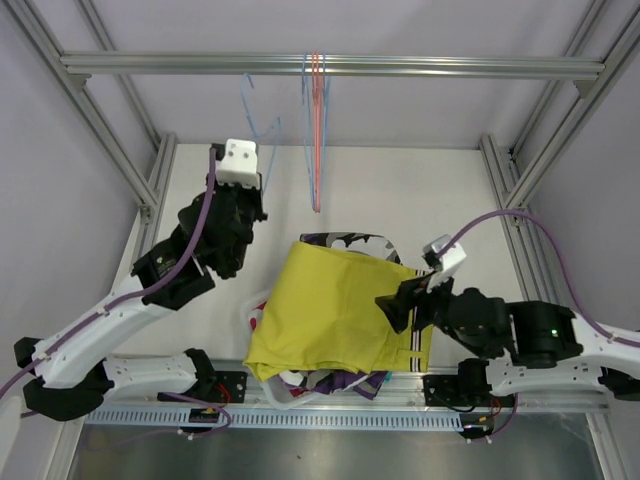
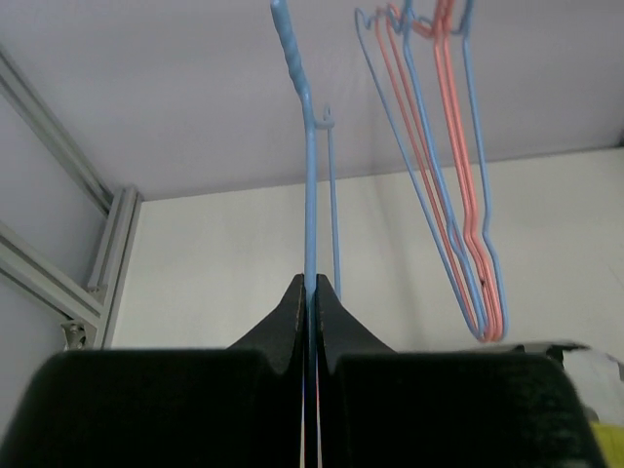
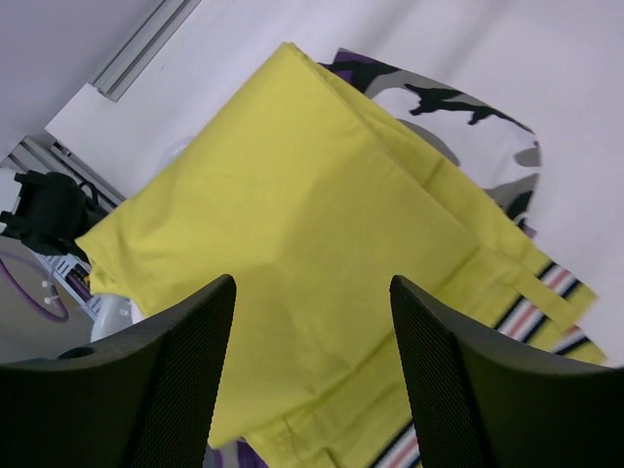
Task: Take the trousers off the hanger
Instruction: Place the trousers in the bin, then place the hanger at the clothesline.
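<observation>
The mustard yellow shorts [image 1: 330,310] lie flat on top of a pile on the table, also in the right wrist view [image 3: 302,244]. The purple-black-white camouflage shorts [image 1: 350,241] stick out behind them, shown too in the right wrist view [image 3: 448,107]. My left gripper [image 1: 262,190] is shut on a bare blue wire hanger [image 2: 310,195], which is off the top bar. My right gripper [image 1: 395,310] is open and empty just above the yellow shorts' right edge [image 3: 312,292]. The red-and-white, lilac and teal shorts are mostly hidden under the pile.
Several empty blue and red wire hangers [image 1: 315,130] hang from the overhead aluminium bar [image 1: 330,64]; they show in the left wrist view [image 2: 458,175]. Frame posts stand at both sides. A cable tray [image 1: 300,415] runs along the near edge.
</observation>
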Controlling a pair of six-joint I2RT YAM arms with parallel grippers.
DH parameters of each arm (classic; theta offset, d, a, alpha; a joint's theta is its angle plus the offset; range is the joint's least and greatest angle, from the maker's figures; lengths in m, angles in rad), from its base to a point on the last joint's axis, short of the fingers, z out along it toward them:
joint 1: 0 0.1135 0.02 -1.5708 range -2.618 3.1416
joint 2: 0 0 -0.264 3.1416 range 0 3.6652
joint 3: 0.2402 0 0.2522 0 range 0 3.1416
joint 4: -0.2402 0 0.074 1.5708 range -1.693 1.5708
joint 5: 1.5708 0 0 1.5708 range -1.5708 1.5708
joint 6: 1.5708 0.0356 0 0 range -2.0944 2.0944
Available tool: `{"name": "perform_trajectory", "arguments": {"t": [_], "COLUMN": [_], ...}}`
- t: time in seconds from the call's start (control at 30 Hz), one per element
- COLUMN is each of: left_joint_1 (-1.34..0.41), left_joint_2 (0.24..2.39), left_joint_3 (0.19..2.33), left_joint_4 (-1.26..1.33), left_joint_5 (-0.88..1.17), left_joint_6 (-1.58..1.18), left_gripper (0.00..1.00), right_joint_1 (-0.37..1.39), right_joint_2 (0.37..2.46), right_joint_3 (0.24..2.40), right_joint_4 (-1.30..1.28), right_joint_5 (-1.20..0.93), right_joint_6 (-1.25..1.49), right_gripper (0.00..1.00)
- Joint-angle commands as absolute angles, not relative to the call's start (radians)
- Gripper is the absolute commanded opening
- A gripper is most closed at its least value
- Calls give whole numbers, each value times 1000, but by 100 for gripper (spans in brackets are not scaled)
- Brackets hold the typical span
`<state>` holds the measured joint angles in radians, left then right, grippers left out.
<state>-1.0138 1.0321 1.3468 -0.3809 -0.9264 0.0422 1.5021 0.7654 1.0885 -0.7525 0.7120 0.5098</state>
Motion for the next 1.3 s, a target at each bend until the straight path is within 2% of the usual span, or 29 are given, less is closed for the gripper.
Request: {"name": "perform_trajectory", "arguments": {"t": [0.0, 0.2, 0.4, 0.77, 1.27], "left_joint_1": [-954, -899, -825, -713, -712], "left_joint_2": [1078, 1233, 1357, 1485, 1589], "left_joint_3": [1456, 1659, 1723, 1798, 1809], "left_joint_4": [-384, -360, -354, -368, -321], "left_joint_5": [-888, -861, -785, -692, -621], "left_joint_6": [47, 101, 78, 35, 9], "left_gripper": [1, 1, 1, 0, 0], "right_joint_1": [1506, 1506, 1506, 1508, 1502], "right_joint_2": [663, 486, 382, 377, 373], "right_joint_3": [1060, 980, 956, 940, 930], "right_joint_4": [-867, -877, -881, -861, -854], "right_joint_5": [761, 795, 804, 788, 799], "right_joint_6": [477, 457, 453, 426, 425], "right_gripper": [69, 72, 74, 74, 74]}}
